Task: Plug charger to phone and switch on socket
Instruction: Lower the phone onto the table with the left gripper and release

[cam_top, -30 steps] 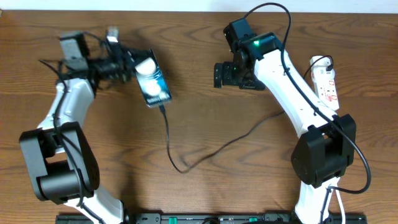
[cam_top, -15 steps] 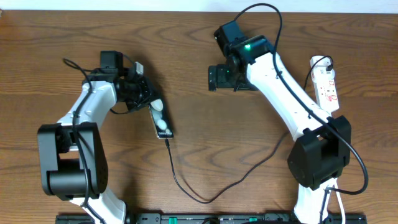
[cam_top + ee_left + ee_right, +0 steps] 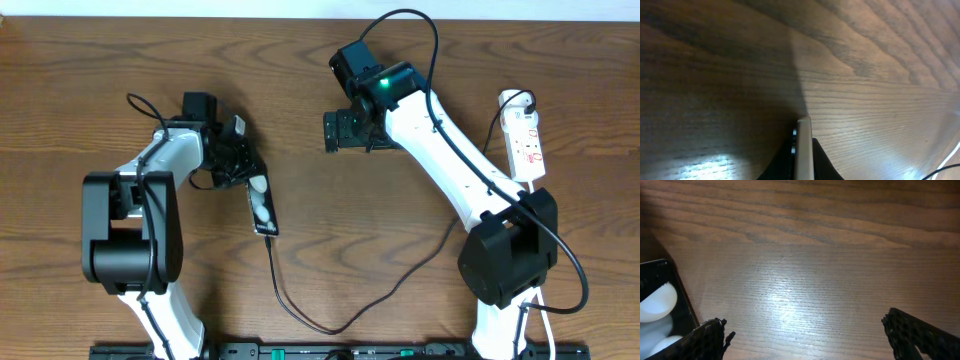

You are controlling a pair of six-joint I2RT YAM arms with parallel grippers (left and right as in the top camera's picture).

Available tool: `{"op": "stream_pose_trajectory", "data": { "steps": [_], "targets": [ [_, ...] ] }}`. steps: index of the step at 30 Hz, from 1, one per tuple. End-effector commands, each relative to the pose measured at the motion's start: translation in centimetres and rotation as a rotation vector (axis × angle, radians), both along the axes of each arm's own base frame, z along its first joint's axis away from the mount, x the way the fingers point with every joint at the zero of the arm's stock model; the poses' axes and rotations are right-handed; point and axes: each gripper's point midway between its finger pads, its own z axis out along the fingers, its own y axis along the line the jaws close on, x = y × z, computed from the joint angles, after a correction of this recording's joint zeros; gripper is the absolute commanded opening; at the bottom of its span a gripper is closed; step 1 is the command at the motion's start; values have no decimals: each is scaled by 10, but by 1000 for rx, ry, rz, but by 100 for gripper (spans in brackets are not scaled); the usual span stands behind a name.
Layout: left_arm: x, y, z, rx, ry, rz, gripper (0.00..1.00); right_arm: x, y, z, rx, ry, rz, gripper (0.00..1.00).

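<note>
The phone, a black slab with two white round spots, is held tilted just left of the table's middle. My left gripper is shut on its upper end. In the left wrist view the phone's pale edge stands between the two dark fingers. The charger cable meets the phone's lower end, loops toward the front edge and runs right. The socket, a white strip with red markings, lies at the far right. My right gripper is open and empty above bare wood; the phone shows at that view's left edge.
Thicker black robot cables arc over the right arm and curl by the left arm. The right arm's base stands in front of the socket. A black rail runs along the front edge.
My left gripper has carried the phone right and toward the front, turning it more edge-on; the cable's loop followed. My right gripper has shifted left, still open.
</note>
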Motion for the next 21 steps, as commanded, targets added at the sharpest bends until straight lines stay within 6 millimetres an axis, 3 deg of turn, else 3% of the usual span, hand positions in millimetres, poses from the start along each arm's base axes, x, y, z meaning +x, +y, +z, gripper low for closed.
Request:
{"op": "stream_pose_trajectory", "data": {
  "steps": [1, 10, 13, 21],
  "targets": [
    [1, 0, -1, 8, -6, -14, 7, 4, 1, 19, 11, -55, 3, 99],
    [1, 1, -1, 9, -5, -14, 9, 5, 2, 20, 13, -58, 3, 99],
    [1, 1, -1, 9, -5, -14, 23, 5, 2, 20, 14, -58, 3, 99],
    [1, 1, -1, 10, -3, -14, 36, 5, 2, 20, 14, -58, 3, 99]
  ]
}}
